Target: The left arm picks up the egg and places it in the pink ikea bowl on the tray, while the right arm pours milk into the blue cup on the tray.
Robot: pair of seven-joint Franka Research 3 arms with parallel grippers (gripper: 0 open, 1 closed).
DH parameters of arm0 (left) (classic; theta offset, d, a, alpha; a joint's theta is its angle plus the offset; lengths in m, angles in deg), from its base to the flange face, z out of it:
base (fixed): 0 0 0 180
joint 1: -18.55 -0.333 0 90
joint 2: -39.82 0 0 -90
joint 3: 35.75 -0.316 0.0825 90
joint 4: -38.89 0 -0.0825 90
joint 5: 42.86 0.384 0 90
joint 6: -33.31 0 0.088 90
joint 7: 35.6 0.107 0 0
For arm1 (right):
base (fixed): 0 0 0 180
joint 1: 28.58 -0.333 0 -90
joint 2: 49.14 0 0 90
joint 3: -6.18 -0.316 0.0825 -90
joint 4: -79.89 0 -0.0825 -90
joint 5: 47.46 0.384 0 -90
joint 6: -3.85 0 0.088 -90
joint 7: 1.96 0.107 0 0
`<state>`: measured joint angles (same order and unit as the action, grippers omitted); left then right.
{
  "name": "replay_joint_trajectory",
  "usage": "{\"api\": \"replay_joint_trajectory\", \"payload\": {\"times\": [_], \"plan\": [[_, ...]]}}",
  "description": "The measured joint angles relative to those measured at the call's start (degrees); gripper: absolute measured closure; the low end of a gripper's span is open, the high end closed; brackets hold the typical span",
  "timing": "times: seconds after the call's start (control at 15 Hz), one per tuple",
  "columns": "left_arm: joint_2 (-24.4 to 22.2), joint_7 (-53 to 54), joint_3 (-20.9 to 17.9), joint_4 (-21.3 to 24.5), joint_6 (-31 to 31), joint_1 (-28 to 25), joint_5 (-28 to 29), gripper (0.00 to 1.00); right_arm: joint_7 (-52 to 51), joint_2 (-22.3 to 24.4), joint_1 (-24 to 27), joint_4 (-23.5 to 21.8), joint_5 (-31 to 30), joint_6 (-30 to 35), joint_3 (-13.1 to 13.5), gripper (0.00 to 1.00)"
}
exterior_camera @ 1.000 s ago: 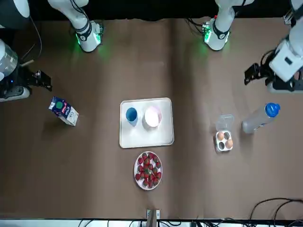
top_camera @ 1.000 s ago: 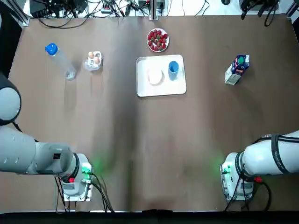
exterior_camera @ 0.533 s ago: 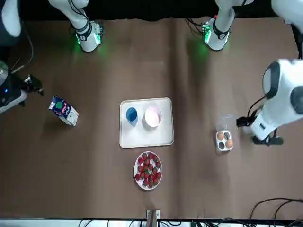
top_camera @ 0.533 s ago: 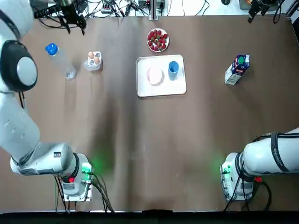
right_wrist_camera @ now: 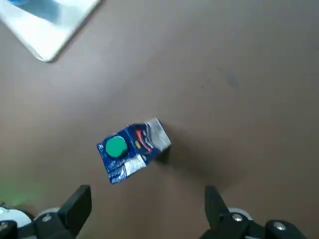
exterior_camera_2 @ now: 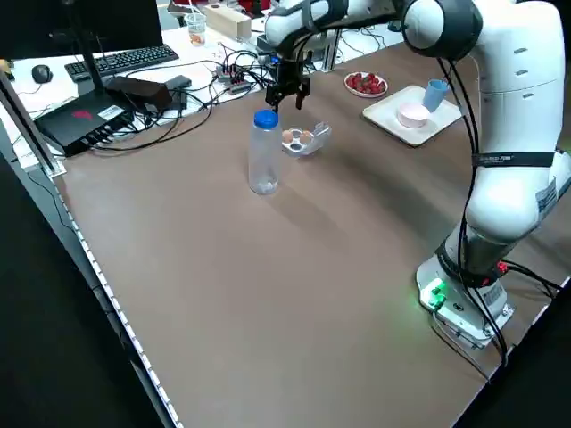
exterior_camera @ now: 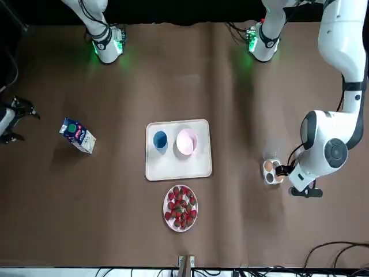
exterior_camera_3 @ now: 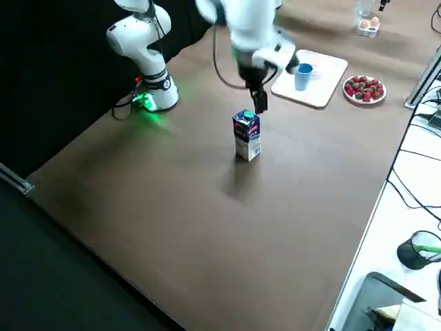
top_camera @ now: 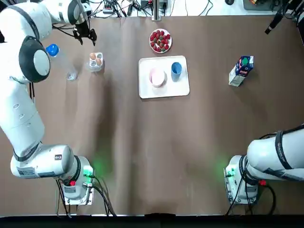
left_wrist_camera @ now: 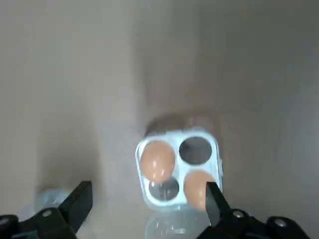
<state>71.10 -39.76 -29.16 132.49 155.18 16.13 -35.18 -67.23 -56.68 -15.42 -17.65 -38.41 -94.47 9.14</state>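
Note:
A clear egg carton [left_wrist_camera: 177, 167] holds two brown eggs [left_wrist_camera: 157, 160], left of the white tray [top_camera: 164, 90] in the top view. My left gripper [left_wrist_camera: 147, 199] hovers open just above it, its fingers [left_wrist_camera: 79, 200] wide apart; in the top view the left gripper [top_camera: 83, 33] is just beyond the carton [top_camera: 95, 61]. The pink bowl [top_camera: 157, 76] and blue cup [top_camera: 176, 69] stand on the tray. The blue milk carton [right_wrist_camera: 132, 149] stands upright at the right. My right gripper [right_wrist_camera: 144, 204] hangs open above and beside it, holding nothing.
A clear bottle with a blue cap [top_camera: 59, 61] lies left of the egg carton, close to the left arm. A plate of strawberries [top_camera: 160, 40] sits beyond the tray. Cables and a keyboard [exterior_camera_2: 120, 61] lie past the table's far edge.
The left arm has swung in from the left edge to just over the egg carton. The right gripper has shifted at the far right, near the milk carton.

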Motion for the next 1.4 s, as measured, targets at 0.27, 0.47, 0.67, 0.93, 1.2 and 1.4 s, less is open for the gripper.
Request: {"api": "replay_joint_trajectory", "payload": {"times": [0.27,0.47,0.67,0.93,1.2,1.4], "plan": [[3.2,-0.5,0.0,-0.1,2.3,0.1,3.0,0.00,-17.7,-6.1,8.1,-0.4,11.6,1.4,0.1,0.00],[4.7,-0.7,-0.1,-0.2,2.4,-0.4,4.3,0.00,-31.4,-11.7,11.9,-0.4,16.1,3.6,0.0,0.00],[6.4,-3.7,0.0,-0.2,5.7,-0.3,4.4,0.00,-43.6,-16.1,14.9,-0.4,22.3,5.2,0.0,0.00],[7.3,-10.6,0.0,-0.2,7.3,-0.1,4.5,0.02,-57.7,-22.0,18.7,-0.4,25.9,7.7,0.0,0.00],[7.5,-14.5,0.0,0.9,8.2,0.0,4.5,0.08,-64.1,-25.7,19.7,-0.3,26.9,10.6,0.0,0.00],[7.5,-15.5,0.0,2.5,8.8,-0.5,4.5,0.15,-70.0,-27.5,19.8,-0.4,27.5,11.3,-0.1,0.00]]}}
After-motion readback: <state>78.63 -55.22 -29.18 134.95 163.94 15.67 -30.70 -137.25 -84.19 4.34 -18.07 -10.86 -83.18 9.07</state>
